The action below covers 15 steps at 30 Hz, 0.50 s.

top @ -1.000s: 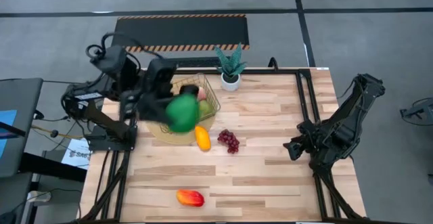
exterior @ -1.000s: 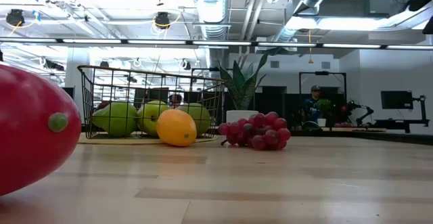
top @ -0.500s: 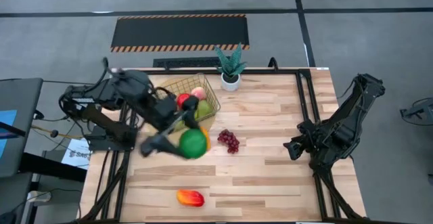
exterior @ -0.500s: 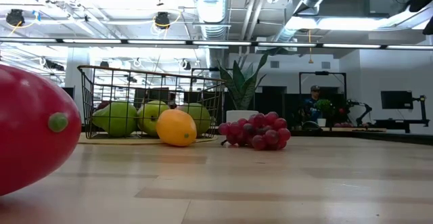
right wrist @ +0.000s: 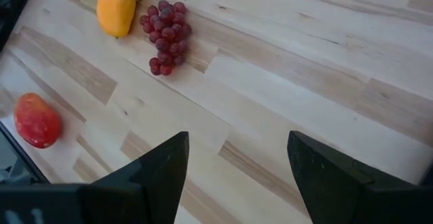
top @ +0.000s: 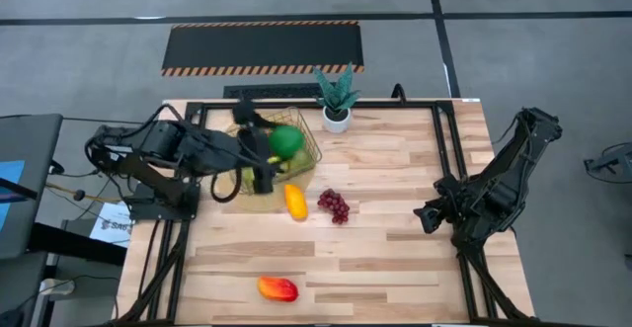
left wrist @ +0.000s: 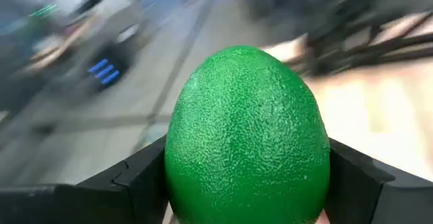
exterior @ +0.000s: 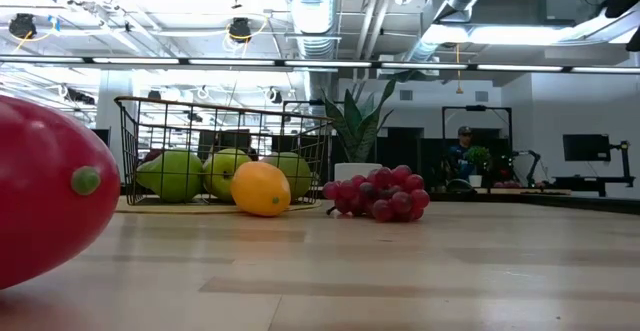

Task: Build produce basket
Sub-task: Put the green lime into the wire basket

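So, roughly halfway or a bit past, by my read. Taking the basket [top: 281,154] as the landmark, near the table's far-left corner: the left gripper [top: 265,147] sits right over it w/ a green lime [top: 286,140] clamped between its fingers [left wrist: 135,183]. In the left wrist view the lime [left wrist: 247,136] fills the gap, both pads pressed to its sides, so it's closed snug on the fruit and nothing has been let go yet. Moving the lime looks like the step in hand.

Inside the basket already: approx three green pieces seen through the wire in the low view [exterior: 175,174], plus something reddish behind them; can't count the rest, arm's in the way from above.

Still out on the wood: a yellow-orange mango [top: 294,201] touching or just beside the basket's near-right edge, the purple grapes [top: 334,205] a little further right of that, and a red-orange mango [top: 277,288] well apart from the basket, by the table's near edge. So three pieces left after the lime.

Potted plant [top: 337,98] stands just right of the basket, not part of the job.

Far right of it all, the right gripper [top: 427,216] waits w/ fingers [right wrist: 159,166] spread wide, nothing between them.
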### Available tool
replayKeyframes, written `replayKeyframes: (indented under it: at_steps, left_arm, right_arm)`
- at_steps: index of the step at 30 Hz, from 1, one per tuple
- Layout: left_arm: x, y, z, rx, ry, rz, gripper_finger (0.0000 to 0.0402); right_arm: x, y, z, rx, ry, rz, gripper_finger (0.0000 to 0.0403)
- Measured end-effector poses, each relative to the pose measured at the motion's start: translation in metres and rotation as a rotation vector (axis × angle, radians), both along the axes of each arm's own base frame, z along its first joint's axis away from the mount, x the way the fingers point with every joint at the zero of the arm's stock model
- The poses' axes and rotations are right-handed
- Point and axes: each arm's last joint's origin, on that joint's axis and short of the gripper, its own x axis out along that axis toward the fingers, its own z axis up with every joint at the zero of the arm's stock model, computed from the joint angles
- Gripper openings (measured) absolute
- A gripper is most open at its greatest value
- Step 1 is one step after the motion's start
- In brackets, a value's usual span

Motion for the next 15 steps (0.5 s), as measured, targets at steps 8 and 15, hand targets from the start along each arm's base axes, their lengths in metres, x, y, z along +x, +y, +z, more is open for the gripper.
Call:
replayKeyframes:
  at_steps: [8, 15]
  left_arm:
    - [-0.028, 0.041, -0.031, -0.123, 0.102, 0.605, 0.0284]
    - [-0.027, 0.072, -0.057, -0.356, 0.144, 0.744, 0.0284]
  right_arm:
    - [0.000, 0.000, 0.000, 0.012, -0.005, -0.016, 0.0273]
    - [0.000, 0.000, 0.000, 0.012, -0.004, -0.016, 0.0273]
